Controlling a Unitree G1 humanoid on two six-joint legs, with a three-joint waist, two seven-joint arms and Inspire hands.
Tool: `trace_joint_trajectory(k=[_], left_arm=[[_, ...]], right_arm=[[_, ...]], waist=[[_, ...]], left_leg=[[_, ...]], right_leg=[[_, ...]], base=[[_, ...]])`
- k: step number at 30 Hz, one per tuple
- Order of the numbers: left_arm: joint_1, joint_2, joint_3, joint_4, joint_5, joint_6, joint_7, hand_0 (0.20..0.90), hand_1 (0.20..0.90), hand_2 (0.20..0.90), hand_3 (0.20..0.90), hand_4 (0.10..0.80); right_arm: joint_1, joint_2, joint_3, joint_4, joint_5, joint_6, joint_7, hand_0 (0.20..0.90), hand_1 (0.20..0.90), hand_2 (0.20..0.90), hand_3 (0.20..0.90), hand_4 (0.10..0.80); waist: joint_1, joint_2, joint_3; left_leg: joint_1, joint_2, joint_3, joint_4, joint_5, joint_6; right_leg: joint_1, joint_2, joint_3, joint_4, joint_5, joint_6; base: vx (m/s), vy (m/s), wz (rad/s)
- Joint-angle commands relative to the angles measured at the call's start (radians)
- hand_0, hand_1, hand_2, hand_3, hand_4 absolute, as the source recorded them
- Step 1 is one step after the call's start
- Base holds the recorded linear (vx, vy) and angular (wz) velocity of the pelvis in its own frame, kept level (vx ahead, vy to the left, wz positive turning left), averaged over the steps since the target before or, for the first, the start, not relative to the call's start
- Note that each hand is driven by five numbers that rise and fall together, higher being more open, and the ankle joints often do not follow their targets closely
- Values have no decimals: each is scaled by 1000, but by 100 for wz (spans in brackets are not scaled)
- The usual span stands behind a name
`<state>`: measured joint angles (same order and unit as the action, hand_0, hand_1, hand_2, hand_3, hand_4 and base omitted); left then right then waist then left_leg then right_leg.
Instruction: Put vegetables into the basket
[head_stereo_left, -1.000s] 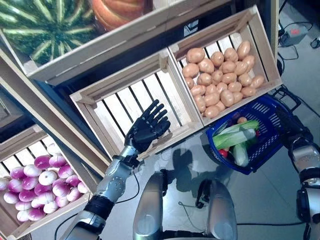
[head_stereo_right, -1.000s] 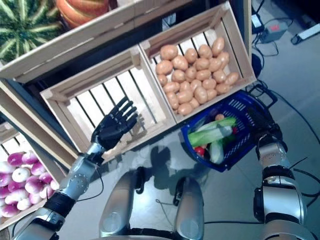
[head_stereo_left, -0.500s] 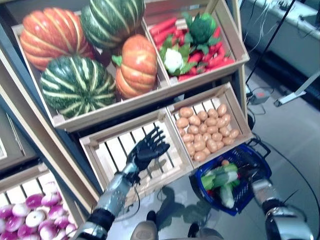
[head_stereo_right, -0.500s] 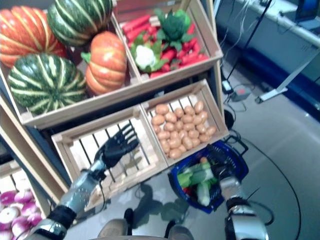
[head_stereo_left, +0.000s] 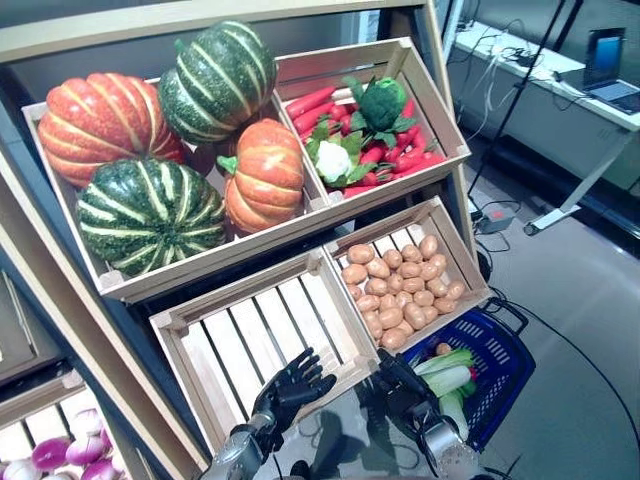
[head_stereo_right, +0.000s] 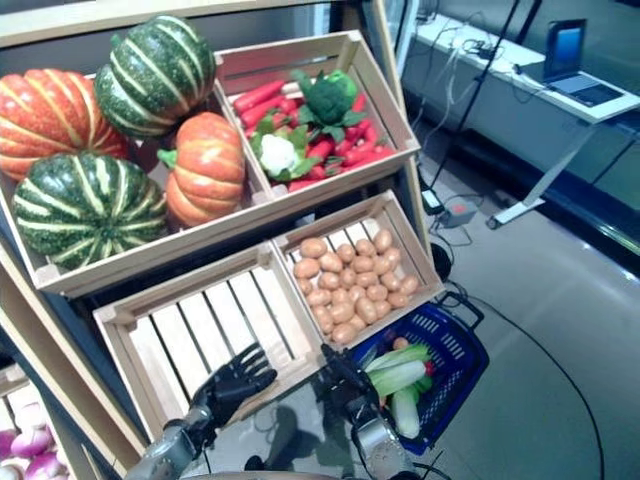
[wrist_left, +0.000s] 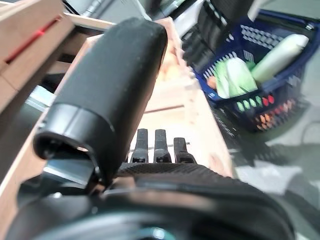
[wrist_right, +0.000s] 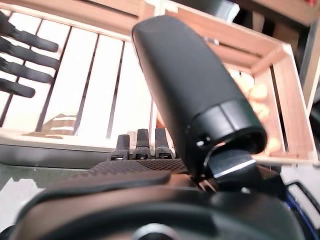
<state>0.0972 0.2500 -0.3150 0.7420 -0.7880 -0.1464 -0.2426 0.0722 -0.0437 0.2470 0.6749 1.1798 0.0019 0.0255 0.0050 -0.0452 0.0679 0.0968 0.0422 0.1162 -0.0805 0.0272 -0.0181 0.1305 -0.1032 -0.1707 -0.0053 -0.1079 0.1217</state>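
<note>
A tilted wooden produce stand fills the scene. At upper left, a crate holds orange and striped green pumpkins. Below it sits an empty slatted crate. The left hand hovers at this crate's front edge, fingers straight and spread, holding nothing. Just beside it, the right hand also has straight, relaxed fingers and grips nothing. Above, a crate of potatoes, and higher, red peppers with broccoli and cauliflower. At lower right, the blue basket sits on the floor, already containing green and pale vegetables.
</note>
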Motion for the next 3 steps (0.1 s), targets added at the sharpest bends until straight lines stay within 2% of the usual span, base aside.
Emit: trace_joint_trajectory(k=[1,3], left_arm=[[-56,-50,9,-35,28,-52,-32,900,900,900,900,800],[-60,-49,-6,-50,24,-51,-29,900,900,900,900,800]], right_arm=[[-15,14,60,-91,-49,17,36,900,900,900,900,800],[-20,7,78,-80,-43,39,38,900,900,900,900,800]], waist=[[-23,34,8],[-22,41,13]], left_leg=[[-12,-15,-5,-7,18,0],[-14,-16,-8,-7,20,1]], right_leg=[[-41,20,25,-79,194,-56],[-43,19,22,-77,190,-57]], base=[[-4,54,1],[-15,64,1]])
